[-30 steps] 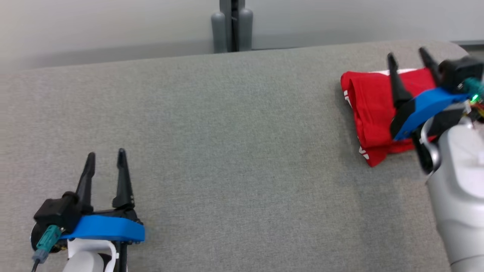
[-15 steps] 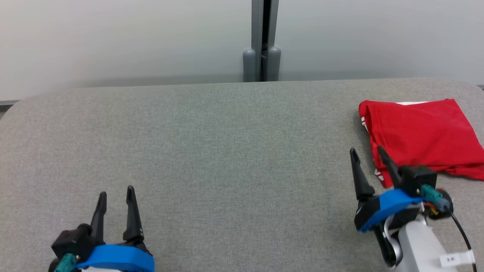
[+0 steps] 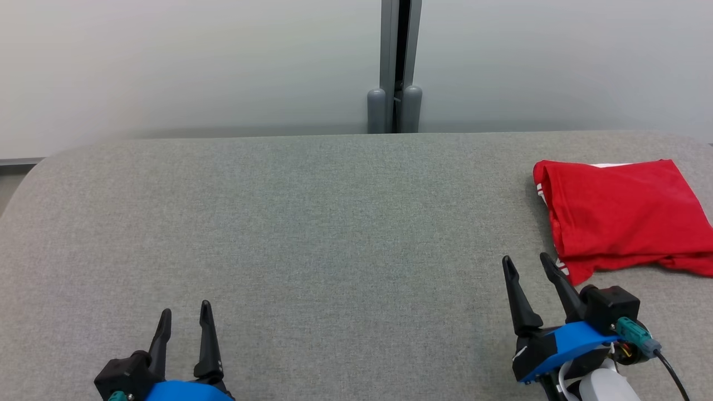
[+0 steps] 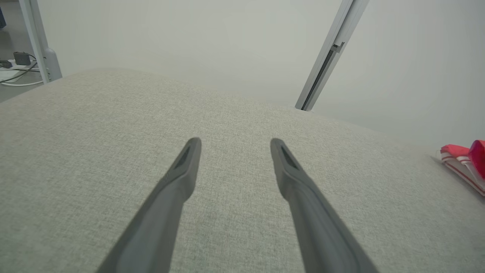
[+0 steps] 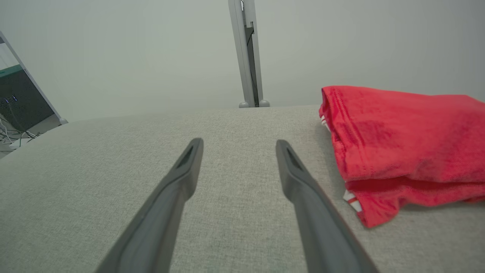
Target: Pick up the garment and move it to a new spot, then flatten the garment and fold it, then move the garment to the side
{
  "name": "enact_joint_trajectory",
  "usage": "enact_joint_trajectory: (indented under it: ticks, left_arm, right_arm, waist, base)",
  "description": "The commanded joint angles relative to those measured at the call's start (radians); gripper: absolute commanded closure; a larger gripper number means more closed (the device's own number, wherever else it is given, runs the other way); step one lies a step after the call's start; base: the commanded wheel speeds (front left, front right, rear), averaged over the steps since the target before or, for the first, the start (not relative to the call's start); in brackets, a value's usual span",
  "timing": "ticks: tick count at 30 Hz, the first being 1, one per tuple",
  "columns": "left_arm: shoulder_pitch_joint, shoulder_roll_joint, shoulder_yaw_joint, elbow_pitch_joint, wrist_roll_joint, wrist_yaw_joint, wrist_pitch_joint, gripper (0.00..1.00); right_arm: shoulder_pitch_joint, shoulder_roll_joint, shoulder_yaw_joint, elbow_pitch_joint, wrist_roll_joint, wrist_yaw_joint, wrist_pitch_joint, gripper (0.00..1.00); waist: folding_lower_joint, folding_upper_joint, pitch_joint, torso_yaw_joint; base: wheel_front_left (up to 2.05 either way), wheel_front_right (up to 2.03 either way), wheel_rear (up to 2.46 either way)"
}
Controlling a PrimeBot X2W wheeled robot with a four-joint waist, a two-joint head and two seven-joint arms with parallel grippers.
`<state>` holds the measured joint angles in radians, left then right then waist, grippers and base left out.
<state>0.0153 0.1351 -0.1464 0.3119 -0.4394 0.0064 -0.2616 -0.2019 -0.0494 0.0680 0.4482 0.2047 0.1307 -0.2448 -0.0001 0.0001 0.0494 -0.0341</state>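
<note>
Plainly, the red garment (image 3: 618, 214) is soft and light: thin knit cloth folded into a flat stack, with white striped trim showing along its left side. It lies by the right edge of the worktop (image 3: 334, 223), nearer the far right corner than the front. Lifted by a single layer it would probably sag and fall open, so the safer hold, as I judge it, is a pinch through every layer at the thick folded left side or at the near-left corner, where the cloth bunches. The right gripper (image 3: 525, 258) sits just in front of and to the left of that near-left corner, close but not touching, its fingers spread and holding nothing, pointing toward the far edge. The left gripper (image 3: 185, 308) is by the front left of the worktop, well apart from the cloth, likewise spread and empty. Folded and set aside as it is, the garment looks finished with.
</note>
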Motion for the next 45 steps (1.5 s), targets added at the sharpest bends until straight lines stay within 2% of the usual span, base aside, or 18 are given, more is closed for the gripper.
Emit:
enact_joint_trajectory:
  ticks: [1, 10, 11, 16, 45]
  left_arm:
    - [-0.008, -0.002, -0.004, 0.001, 0.007, -0.005, -0.004, 0.00]
    - [-0.012, 0.005, -0.011, 0.010, 0.012, 0.001, 0.000, 0.00]
    - [0.000, 0.000, -0.007, 0.010, 0.009, 0.001, 0.002, 1.00]
    - [0.012, -0.015, -0.004, 0.045, -0.005, 0.000, 0.010, 1.00]
    - [-0.041, -0.039, 0.092, 0.003, -0.420, -0.050, 0.140, 1.00]
  right_arm:
    - [0.016, -0.003, 0.003, -0.005, -0.001, 0.000, -0.006, 0.00]
    - [0.024, -0.002, 0.010, -0.003, 0.011, 0.000, -0.004, 0.00]
    - [0.006, 0.000, 0.009, -0.001, 0.010, 0.000, -0.003, 1.00]
    - [0.020, 0.002, 0.006, 0.033, 0.025, 0.000, 0.004, 1.00]
    - [0.047, 0.001, -0.061, -0.055, 0.517, 0.000, 0.130, 1.00]
  waist:
    - [0.0001, -0.0001, -0.001, 0.001]
    - [0.0001, -0.0001, -0.002, 0.000]
    - [0.0001, -0.0001, -0.002, 0.001]
    - [0.0001, -0.0001, -0.002, 0.001]
    - [0.0001, -0.0001, -0.013, 0.009]
  base:
    - [0.00, 0.00, 0.00]
    - [0.00, 0.00, 0.00]
    - [0.00, 0.00, 0.00]
    - [0.00, 0.00, 0.00]
    - [0.00, 0.00, 0.00]
